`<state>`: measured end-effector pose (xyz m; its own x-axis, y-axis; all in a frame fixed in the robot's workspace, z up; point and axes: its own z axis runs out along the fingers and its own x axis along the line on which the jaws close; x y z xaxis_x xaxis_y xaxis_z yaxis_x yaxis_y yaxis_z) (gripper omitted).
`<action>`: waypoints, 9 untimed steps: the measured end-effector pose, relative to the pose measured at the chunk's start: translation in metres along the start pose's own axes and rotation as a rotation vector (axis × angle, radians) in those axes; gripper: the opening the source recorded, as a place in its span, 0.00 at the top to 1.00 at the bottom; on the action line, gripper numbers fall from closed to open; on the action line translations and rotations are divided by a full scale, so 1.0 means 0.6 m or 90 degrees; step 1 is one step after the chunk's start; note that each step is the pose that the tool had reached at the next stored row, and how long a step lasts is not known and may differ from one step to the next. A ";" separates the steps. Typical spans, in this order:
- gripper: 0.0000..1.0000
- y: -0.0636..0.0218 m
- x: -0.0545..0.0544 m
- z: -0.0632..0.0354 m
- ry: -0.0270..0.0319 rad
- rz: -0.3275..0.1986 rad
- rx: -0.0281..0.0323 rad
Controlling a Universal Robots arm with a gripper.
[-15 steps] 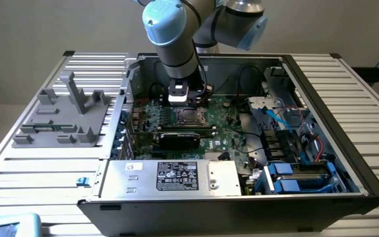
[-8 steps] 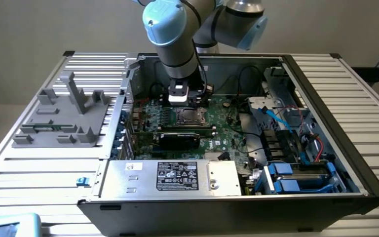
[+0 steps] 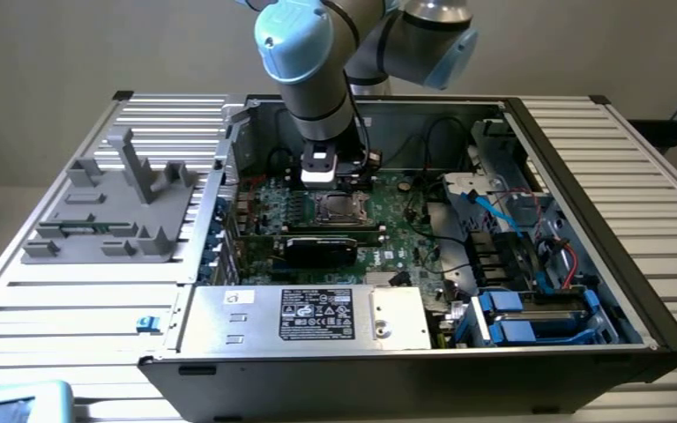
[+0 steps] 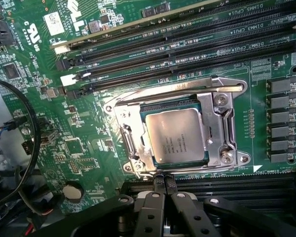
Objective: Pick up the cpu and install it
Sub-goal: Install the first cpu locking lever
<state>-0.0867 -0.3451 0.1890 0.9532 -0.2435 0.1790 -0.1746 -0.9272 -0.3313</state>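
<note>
The cpu [image 4: 175, 135], a small square chip with a shiny silver-beige top, lies flat inside the dark socket's metal frame [image 4: 222, 131] on the green motherboard [image 4: 84, 143]. My gripper [image 4: 165, 181] is shut with its two black fingertips pressed together and nothing between them, just off the frame's edge beside the chip. In the exterior view the gripper [image 3: 336, 182] hangs low inside the open computer case [image 3: 550, 159], just behind the socket and the cpu [image 3: 345, 209].
Long black memory slots [image 4: 187, 47] run on both sides of the socket. Black cables [image 4: 32, 148] loop near the board's edge. A black rectangular block [image 3: 321, 249] lies beside the socket, with a silver power supply [image 3: 315, 315] and blue drive bays [image 3: 527, 317] nearby. A grey fixture [image 3: 115, 207] stands outside the case.
</note>
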 end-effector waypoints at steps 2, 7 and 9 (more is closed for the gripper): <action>0.89 0.000 0.000 0.000 0.0001 0.000 0.0006; 0.89 0.001 0.000 0.002 0.0003 0.000 0.0014; 0.89 0.001 0.000 0.002 0.0006 0.000 0.0025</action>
<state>-0.0867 -0.3450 0.1876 0.9529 -0.2440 0.1798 -0.1739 -0.9260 -0.3350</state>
